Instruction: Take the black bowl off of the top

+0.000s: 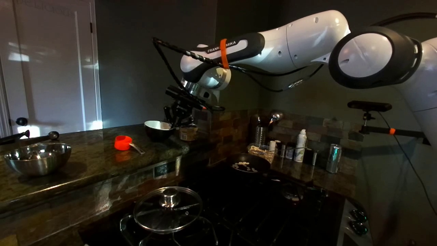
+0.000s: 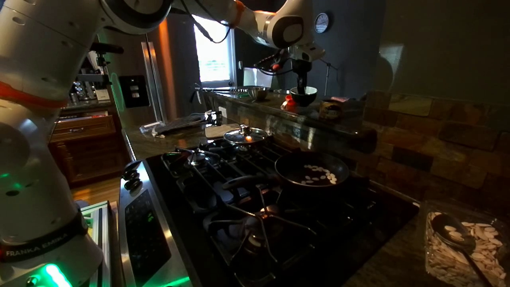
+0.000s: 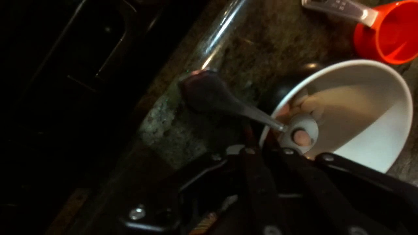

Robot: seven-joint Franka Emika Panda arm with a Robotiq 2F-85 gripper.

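Note:
The black bowl, dark outside and pale inside, is at the corner of the raised counter in both exterior views, also here. In the wrist view its white inside fills the right side. My gripper points down at its near rim, one finger inside and one outside, the fingers close together on the rim. The gripper shows in both exterior views. I cannot tell whether the bowl touches the counter. A blurred, spoon-like shape crosses the rim in the wrist view.
A red-orange measuring cup stands beside the bowl, also in the wrist view. A larger steel bowl is farther along the counter. A jar stands on the bowl's opposite side. Below are a pan and a glass lid.

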